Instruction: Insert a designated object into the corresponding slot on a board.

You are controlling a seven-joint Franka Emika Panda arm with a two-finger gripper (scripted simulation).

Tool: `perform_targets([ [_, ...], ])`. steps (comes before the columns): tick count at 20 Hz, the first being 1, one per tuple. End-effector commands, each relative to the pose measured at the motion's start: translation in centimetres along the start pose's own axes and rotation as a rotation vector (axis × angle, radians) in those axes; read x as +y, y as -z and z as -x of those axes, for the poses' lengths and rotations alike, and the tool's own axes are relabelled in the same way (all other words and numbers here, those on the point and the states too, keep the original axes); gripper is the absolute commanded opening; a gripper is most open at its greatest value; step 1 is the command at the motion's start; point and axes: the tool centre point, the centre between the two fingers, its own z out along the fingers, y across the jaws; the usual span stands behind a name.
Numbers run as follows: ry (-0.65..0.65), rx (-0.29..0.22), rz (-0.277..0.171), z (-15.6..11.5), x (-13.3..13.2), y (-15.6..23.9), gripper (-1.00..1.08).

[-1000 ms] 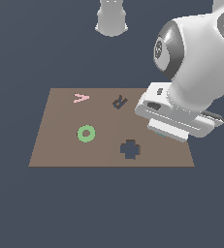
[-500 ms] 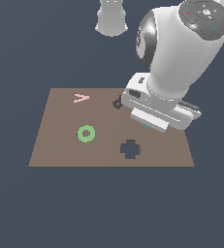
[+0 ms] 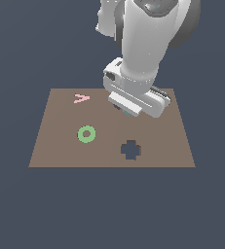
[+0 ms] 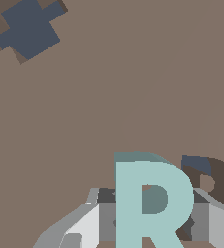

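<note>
My gripper (image 3: 127,111) hangs low over the far middle of the brown board (image 3: 55,146), shut on the pale teal R block (image 3: 130,113). In the wrist view the R block (image 4: 152,203) sits between my gripper's (image 4: 152,225) grey fingers (image 4: 91,225), just above the board (image 4: 108,97). The dark R-shaped slot (image 4: 211,178) shows partly right beside the block, offset to one side and tilted relative to it. In the exterior view the slot is mostly hidden behind the arm.
A green ring (image 3: 86,134) lies on the board toward the exterior view's left. A pink-red shape (image 3: 82,98) lies at the far left. A dark cross-shaped cutout (image 3: 130,150) is near the front edge and also shows in the wrist view (image 4: 28,29).
The arm has swung toward the exterior view's left, from over the board's right side to over its far middle, and now covers most of the R slot. The block stays in the gripper.
</note>
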Motion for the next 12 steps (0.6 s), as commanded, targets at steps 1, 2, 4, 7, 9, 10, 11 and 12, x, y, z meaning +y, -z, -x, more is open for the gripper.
perform_targets([
  [1, -0.024, 0.0, -0.001, 0.2, 1.5, 0.1, -1.0],
  [2, -0.032, 0.0, -0.001, 0.3, 2.0, 0.1, -1.0],
  [4, -0.046, 0.0, -0.001, 0.4, 2.8, 0.2, -1.0],
  [7, -0.062, 0.0, -0.001, 0.5, 3.8, 0.2, -1.0],
  [9, -0.068, 0.0, -0.001, 0.6, 4.1, 0.2, -1.0],
  [10, -0.07, 0.0, -0.001, 0.6, 4.3, 0.2, -1.0],
  [11, -0.071, 0.0, -0.001, 0.6, 4.3, 0.3, -1.0],
  [12, -0.071, 0.0, -0.001, 0.6, 4.4, 0.3, -1.0],
])
